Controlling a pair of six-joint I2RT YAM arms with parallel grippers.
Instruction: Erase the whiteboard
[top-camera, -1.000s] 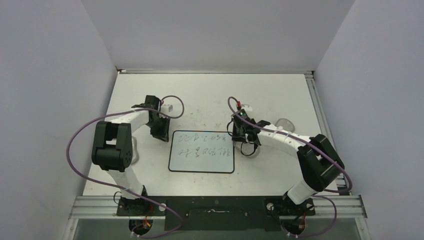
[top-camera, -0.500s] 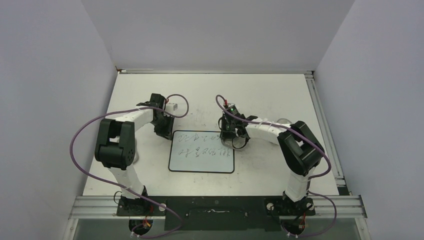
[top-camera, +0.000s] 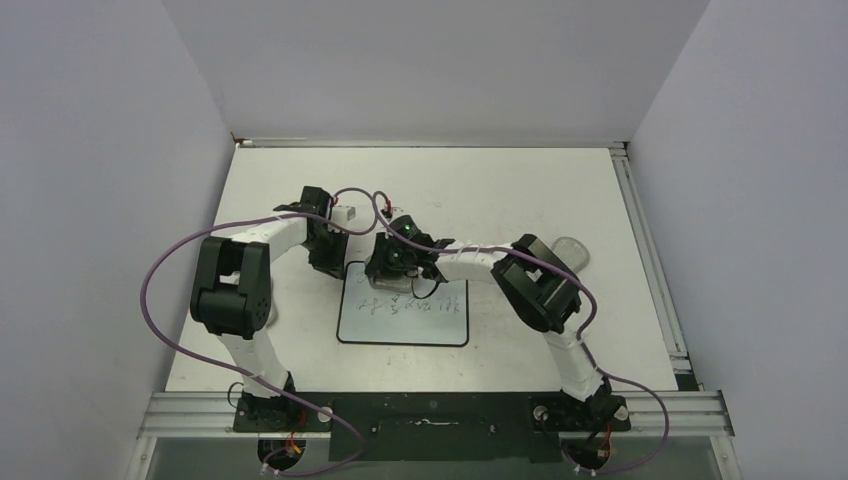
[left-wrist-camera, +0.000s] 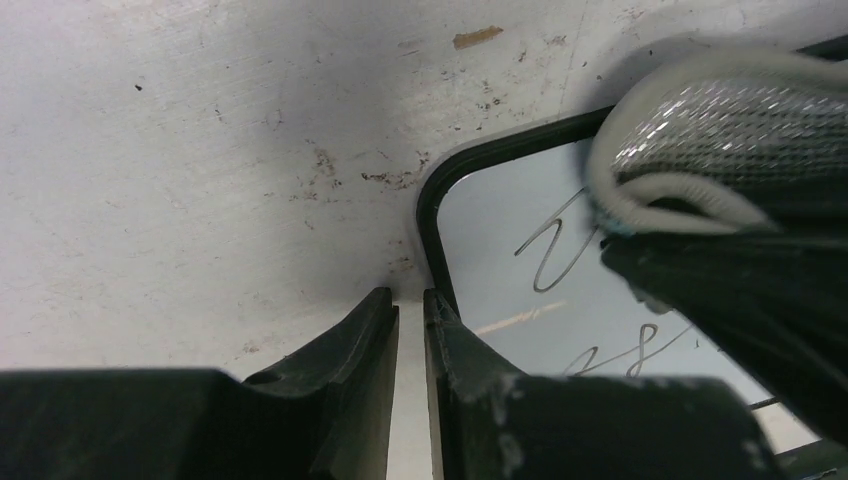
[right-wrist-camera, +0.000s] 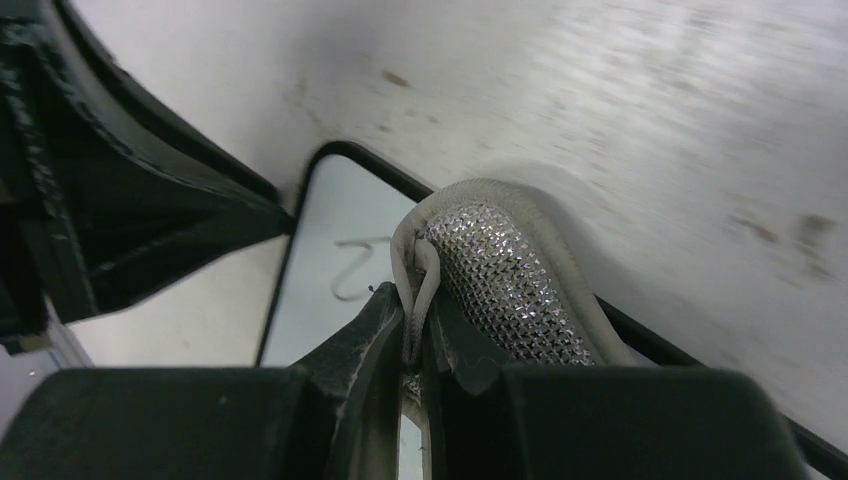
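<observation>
The whiteboard lies flat mid-table, with dark scribbles across its middle. My right gripper is over its top-left corner, shut on a silvery mesh pad with a pale rim. The pad rests on the board next to a scribble. My left gripper is shut and empty, its tips down at the board's left rim just below the top-left corner. In the left wrist view the pad sits on the board. The upper line of the board is hidden under the right arm.
A small grey lump lies on the table to the right of the board. The table is white and scuffed, with walls on three sides and a metal rail along its right edge. Purple cables loop off both arms.
My right gripper has swept left with the pad, from beside the board's right edge along its top to the top-left corner. The left gripper shifted slightly to the board's corner, then stayed.
</observation>
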